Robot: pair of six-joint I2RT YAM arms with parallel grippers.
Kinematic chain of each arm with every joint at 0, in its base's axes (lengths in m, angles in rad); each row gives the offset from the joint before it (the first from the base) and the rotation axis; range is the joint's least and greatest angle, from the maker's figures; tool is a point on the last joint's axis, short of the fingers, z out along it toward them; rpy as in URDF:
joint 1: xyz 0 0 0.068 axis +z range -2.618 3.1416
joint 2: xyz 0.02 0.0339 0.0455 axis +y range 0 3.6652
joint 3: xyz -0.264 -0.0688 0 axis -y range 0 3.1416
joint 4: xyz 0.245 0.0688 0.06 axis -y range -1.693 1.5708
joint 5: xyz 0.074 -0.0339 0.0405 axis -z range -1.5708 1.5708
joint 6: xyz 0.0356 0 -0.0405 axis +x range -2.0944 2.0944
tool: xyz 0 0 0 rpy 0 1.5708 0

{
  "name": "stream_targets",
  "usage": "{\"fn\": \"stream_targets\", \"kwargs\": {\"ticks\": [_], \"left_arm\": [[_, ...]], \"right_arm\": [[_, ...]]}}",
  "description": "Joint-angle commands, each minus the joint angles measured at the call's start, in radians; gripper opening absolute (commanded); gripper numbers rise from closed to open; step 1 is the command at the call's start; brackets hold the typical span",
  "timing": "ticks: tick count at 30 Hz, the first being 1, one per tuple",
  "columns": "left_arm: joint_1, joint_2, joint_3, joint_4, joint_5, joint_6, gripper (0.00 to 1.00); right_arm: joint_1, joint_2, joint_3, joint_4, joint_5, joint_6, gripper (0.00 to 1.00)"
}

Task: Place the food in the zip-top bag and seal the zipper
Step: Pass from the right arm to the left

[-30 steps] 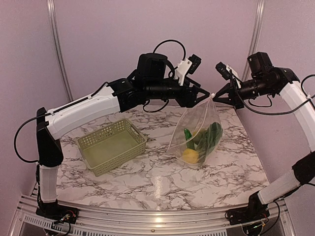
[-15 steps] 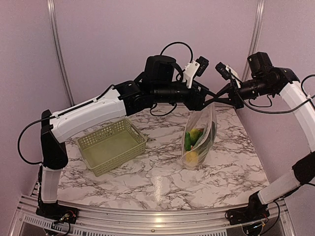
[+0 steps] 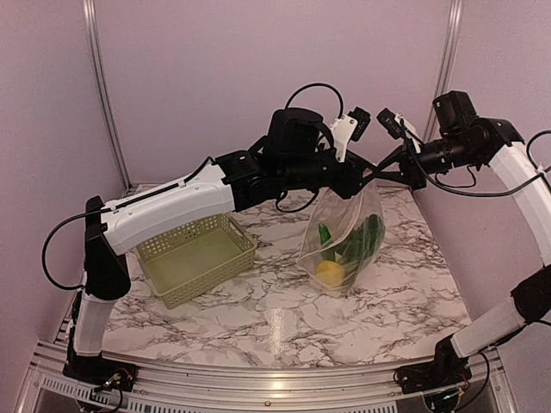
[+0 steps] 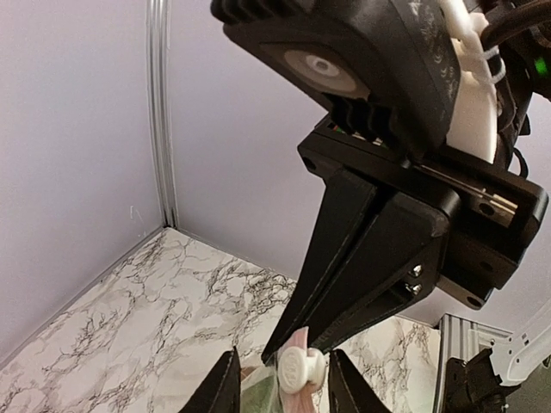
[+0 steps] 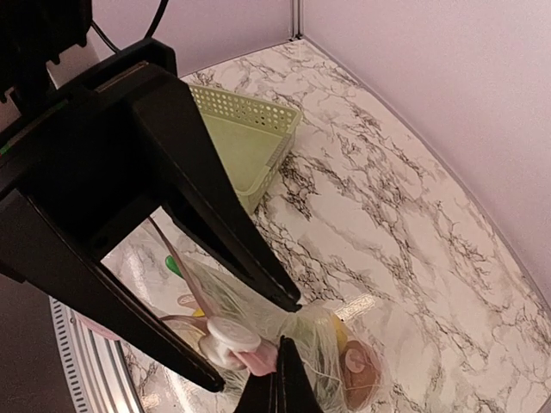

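Right gripper (image 5: 277, 383): jaws closed on the zipper (image 5: 258, 361) end; zip-top bag (image 3: 340, 215) hangs from it
Left gripper (image 4: 284, 387): jaws half open, astride the white slider (image 4: 297, 368)
Food (image 3: 349, 249): inside bag

You've got: clear zip-top bag (image 3: 348, 225), pale pink zipper (image 5: 258, 362), dark green cucumber (image 3: 372, 232), yellow lemon (image 3: 329, 272), light green perforated basket (image 3: 194, 258), white counter (image 3: 258, 320), grey marble veining.

No writing, brand, number or sign can be read in any of the three views. The surfaces shown carry no legible marking.
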Motion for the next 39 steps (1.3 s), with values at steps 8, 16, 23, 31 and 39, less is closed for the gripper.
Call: {"fn": "stream_targets", "kwargs": {"ticks": [8,16,23,31,39], "left_arm": [[-0.005,0.008,0.008,0.015,0.016,0.050,0.18],[-0.003,-0.038,-0.055,0.014,-0.010,0.095,0.05],[-0.002,-0.055,-0.082,0.017,0.063,0.132,0.00],[0.004,-0.076,-0.109,0.031,0.202,0.172,0.00],[0.015,-0.085,-0.124,0.020,0.254,0.162,0.00]], "right_arm": [[0.011,-0.024,0.025,0.015,-0.036,0.013,0.00],[0.010,-0.019,0.025,0.012,-0.025,0.006,0.00],[0.010,-0.001,0.024,-0.046,-0.103,-0.088,0.05],[0.011,-0.015,-0.044,-0.060,-0.156,-0.217,0.29],[0.010,-0.038,-0.118,-0.045,-0.211,-0.303,0.11]]}}
